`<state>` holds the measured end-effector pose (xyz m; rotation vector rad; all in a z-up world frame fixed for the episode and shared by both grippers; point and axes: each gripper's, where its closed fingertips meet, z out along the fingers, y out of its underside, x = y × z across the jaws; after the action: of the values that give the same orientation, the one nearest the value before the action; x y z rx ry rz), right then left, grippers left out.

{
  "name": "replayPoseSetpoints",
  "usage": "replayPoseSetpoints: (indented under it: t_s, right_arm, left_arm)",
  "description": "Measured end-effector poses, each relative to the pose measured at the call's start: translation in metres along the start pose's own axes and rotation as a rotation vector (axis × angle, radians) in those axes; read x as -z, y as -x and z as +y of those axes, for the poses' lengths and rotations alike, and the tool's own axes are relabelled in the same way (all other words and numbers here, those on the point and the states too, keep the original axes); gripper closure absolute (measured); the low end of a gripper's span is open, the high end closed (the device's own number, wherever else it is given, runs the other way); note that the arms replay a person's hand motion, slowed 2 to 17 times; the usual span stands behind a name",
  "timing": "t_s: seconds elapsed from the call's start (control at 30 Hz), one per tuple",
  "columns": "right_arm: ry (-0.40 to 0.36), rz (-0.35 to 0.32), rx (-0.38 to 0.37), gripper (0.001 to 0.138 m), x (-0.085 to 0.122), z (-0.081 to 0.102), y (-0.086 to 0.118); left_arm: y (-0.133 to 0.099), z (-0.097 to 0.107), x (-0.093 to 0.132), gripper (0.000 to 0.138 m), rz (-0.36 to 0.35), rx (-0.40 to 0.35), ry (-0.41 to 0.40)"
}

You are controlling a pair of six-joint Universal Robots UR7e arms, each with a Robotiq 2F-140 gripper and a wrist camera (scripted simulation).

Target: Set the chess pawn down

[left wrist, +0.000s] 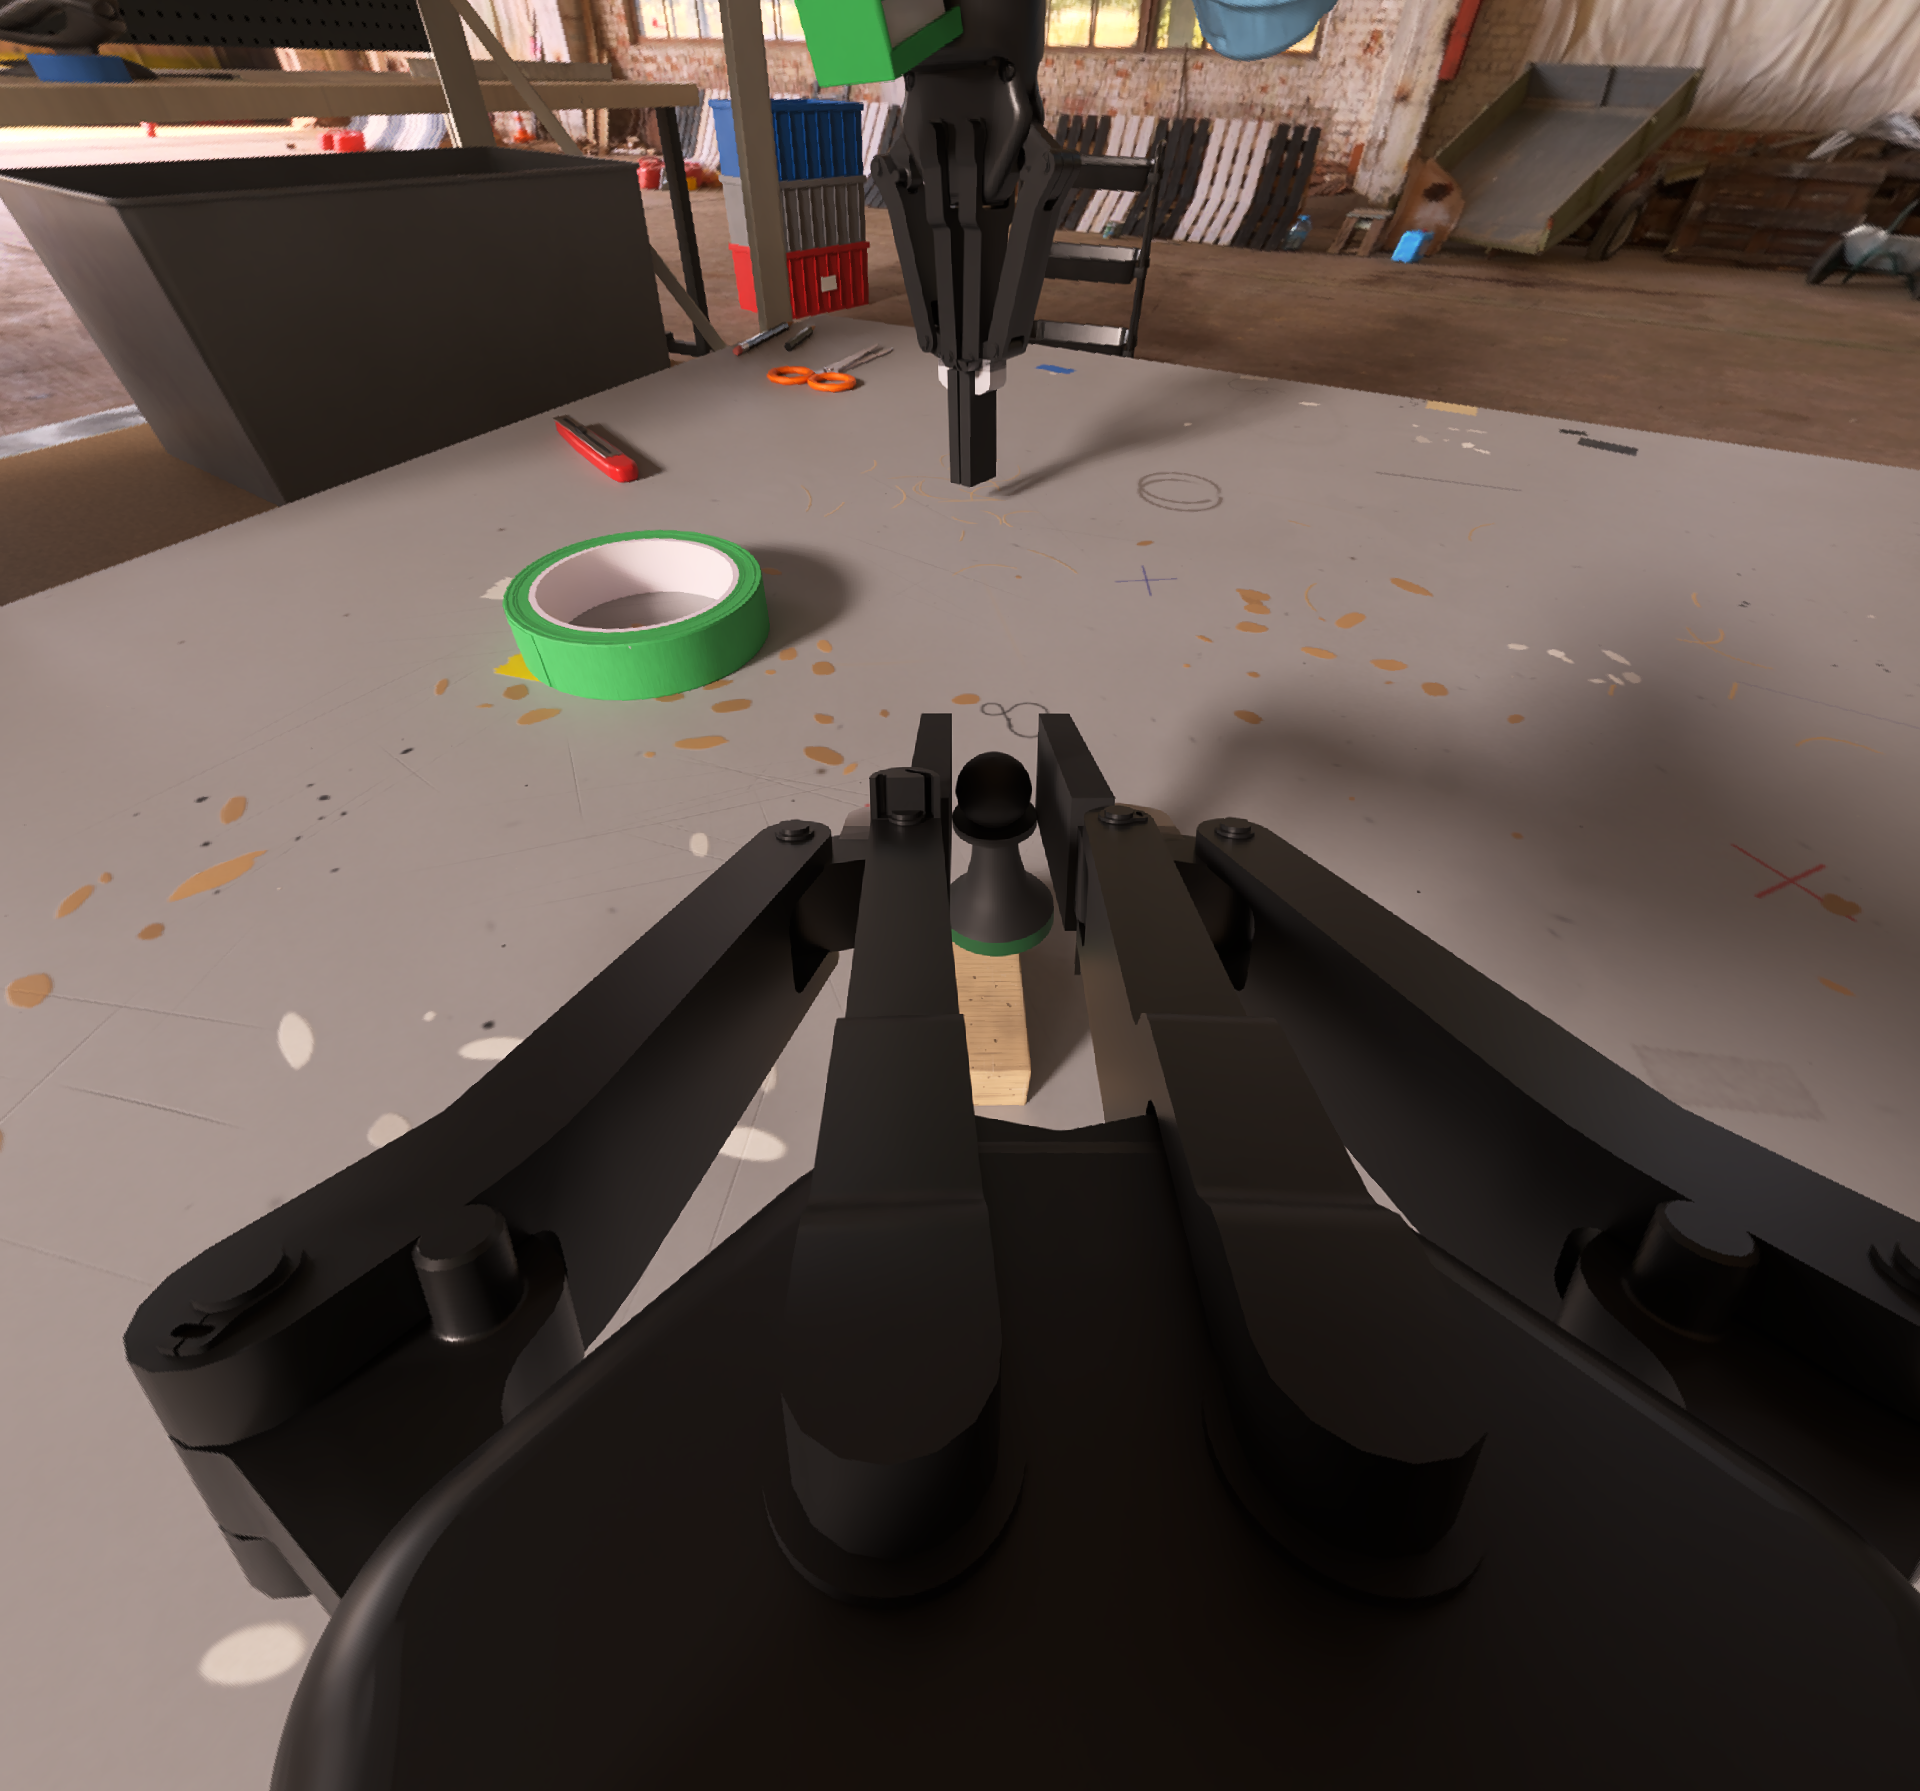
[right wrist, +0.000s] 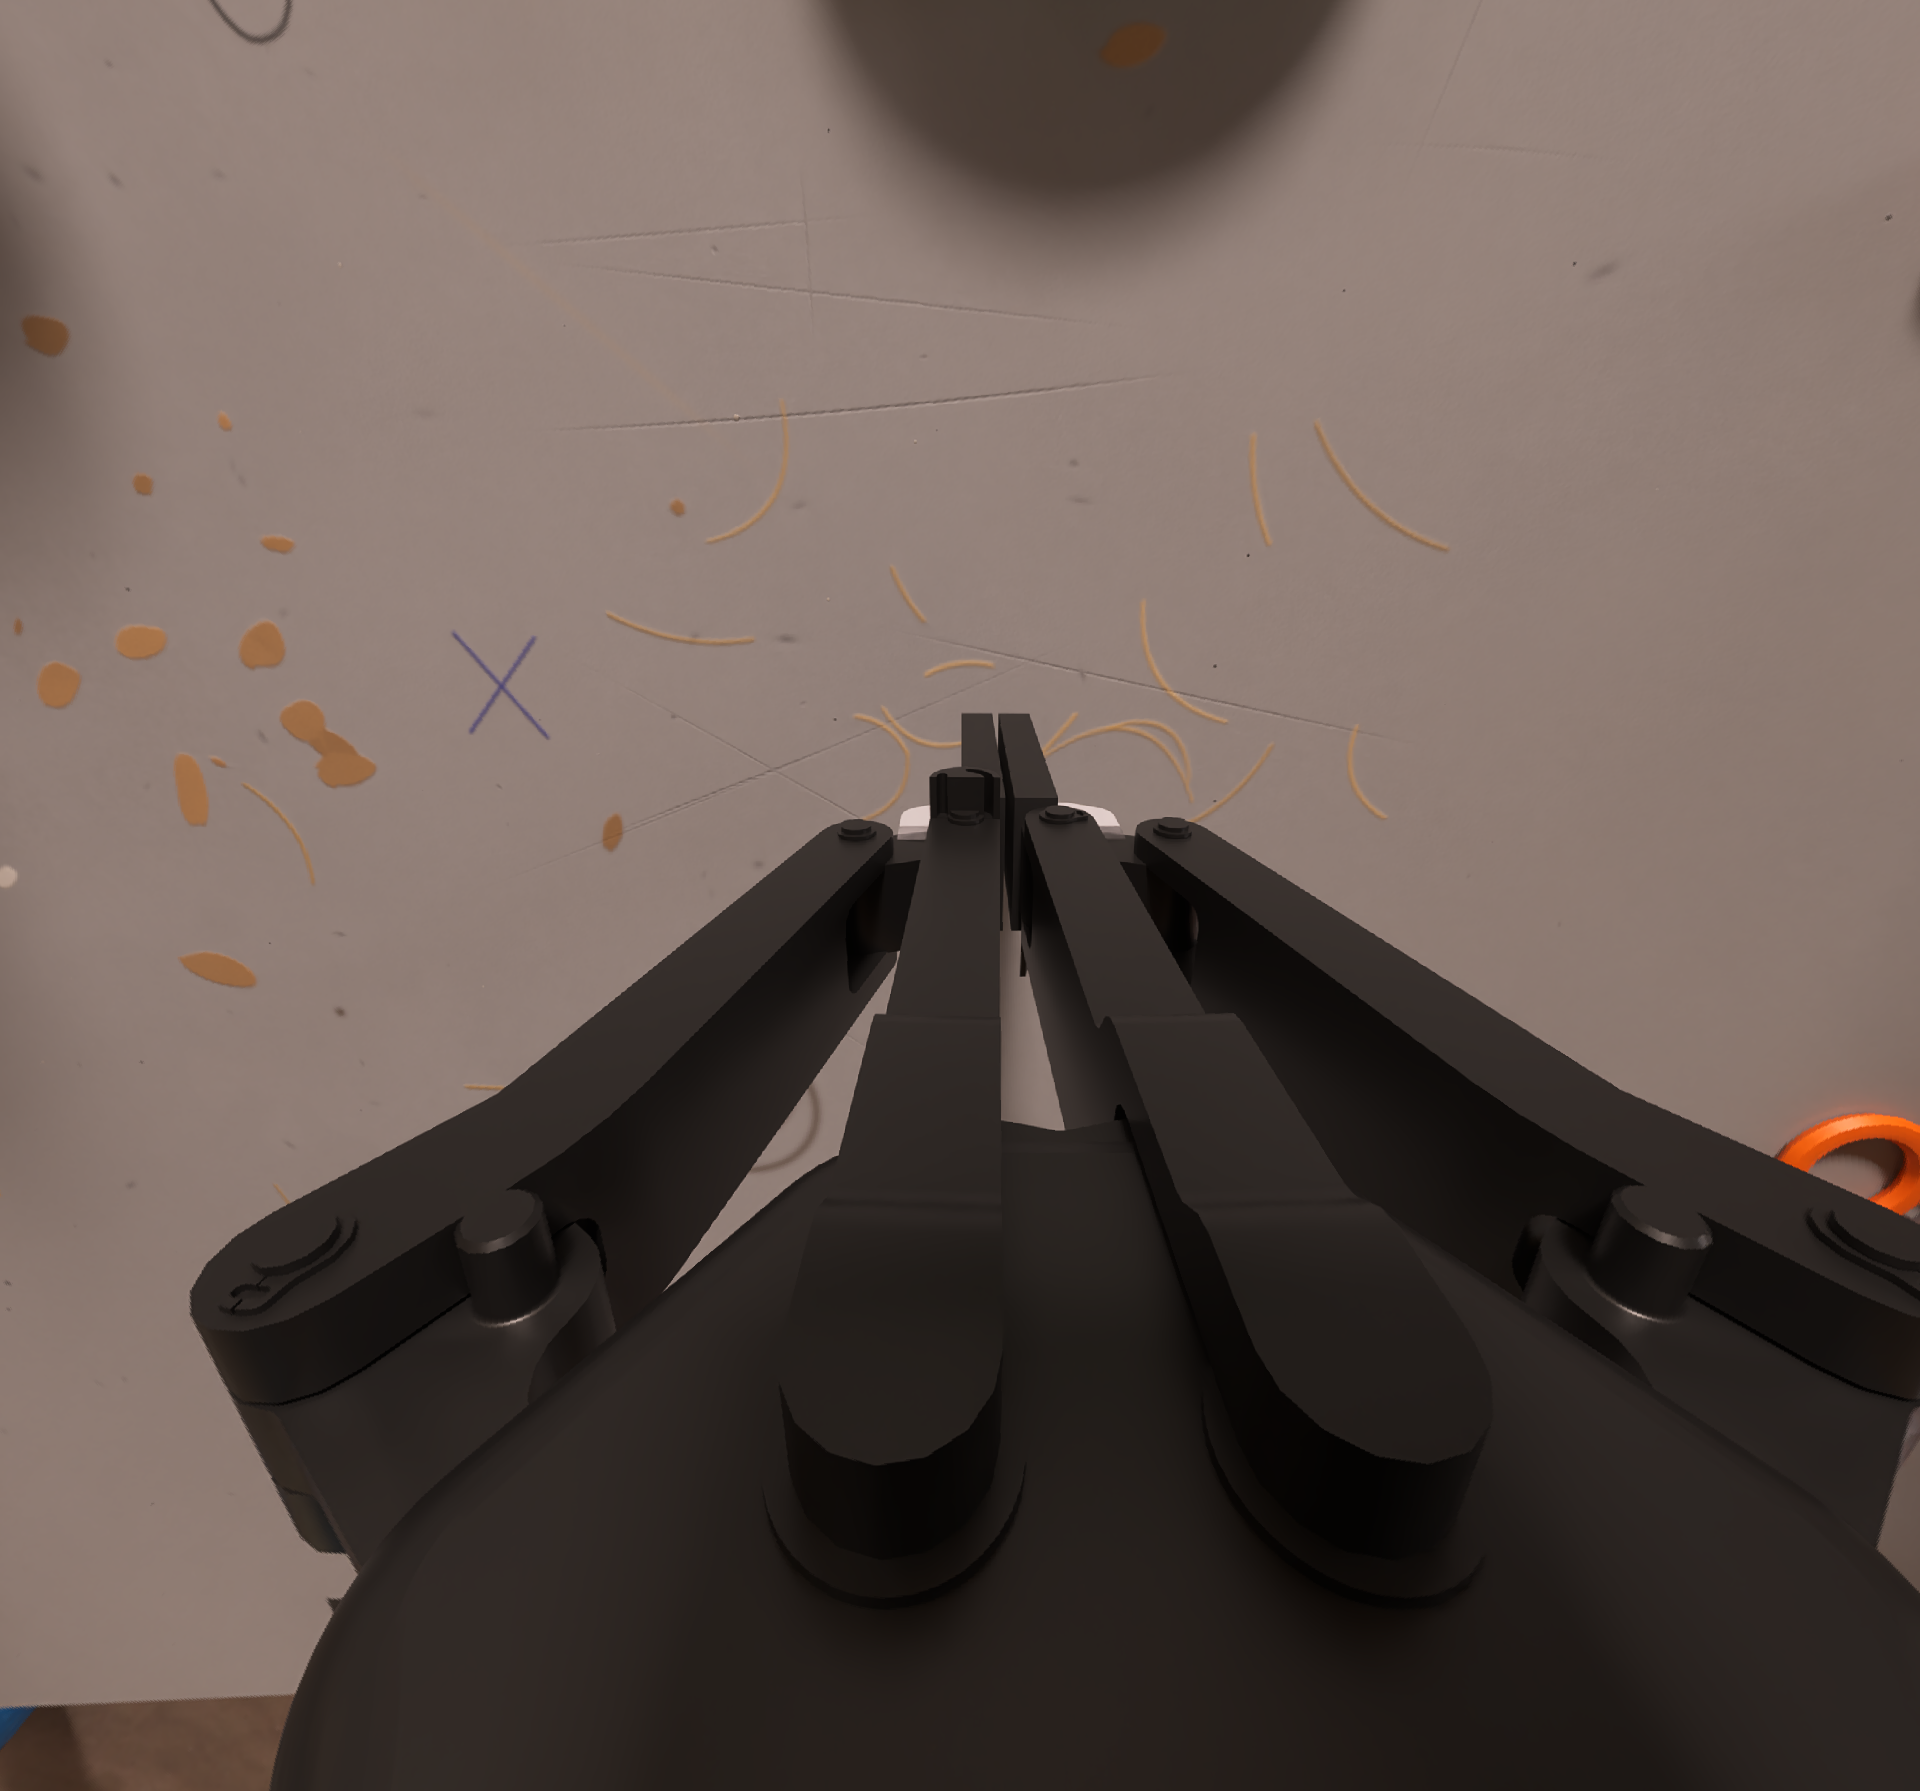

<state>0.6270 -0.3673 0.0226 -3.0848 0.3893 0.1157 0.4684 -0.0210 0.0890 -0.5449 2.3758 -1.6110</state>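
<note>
A black chess pawn (left wrist: pixel 992 837) with a green felt base is held upright above a small wooden block (left wrist: pixel 994 1024) that lies on the grey table (left wrist: pixel 312 806). My left gripper (left wrist: pixel 995 733) has one pad on each side of the pawn's round head and looks shut on it. My right gripper (right wrist: pixel 997 733) points straight down at the table with its pads pressed together. It also shows in the left wrist view (left wrist: pixel 971 474), farther back. A small white piece (right wrist: pixel 1023 1055) shows between its fingers behind the pads; I cannot tell what it is.
A green tape roll (left wrist: pixel 636 614) lies left of the pawn. A red utility knife (left wrist: pixel 594 448), orange scissors (left wrist: pixel 814 377) and markers (left wrist: pixel 764 339) lie farther back. A dark bin (left wrist: pixel 364 287) stands beyond the table's left edge. An orange scissor handle (right wrist: pixel 1860 1154) shows beside my right gripper.
</note>
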Motion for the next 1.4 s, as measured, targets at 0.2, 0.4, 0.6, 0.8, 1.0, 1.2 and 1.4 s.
replayPoseSetpoints:
  t_s: [0.2,0.4,0.6,0.8,1.0,1.2,1.4]
  right_arm:
    - [0.009,0.004,0.009,0.137,-0.002,0.0,-0.001]
    - [0.011,0.001,0.001,0.135,-0.002,0.001,-0.002]
    - [0.015,0.01,0.012,0.134,-0.002,0.002,-0.002]
    - [0.02,0.016,0.026,0.134,-0.002,0.001,-0.002]
    - [0.026,0.029,0.028,0.132,-0.003,0.0,-0.003]
    - [0.035,0.073,0.048,0.129,-0.006,0.0,-0.006]
    - [0.01,0.06,0.055,0.135,-0.006,-0.003,-0.005]
  left_arm:
    - [0.0,0.003,0.0,0.116,-0.003,0.005,0.008]
    - [0.002,0.006,0.0,0.116,-0.01,0.01,0.017]
    - [0.003,0.008,0.0,0.116,-0.011,0.013,0.019]
    - [0.003,0.01,0.0,0.116,-0.007,0.015,0.023]
    - [0.004,0.012,-0.001,0.116,-0.009,0.012,0.034]
    - [0.004,0.013,-0.001,0.116,-0.005,0.013,0.034]
    - [0.005,0.015,0.0,0.116,-0.009,0.012,0.044]
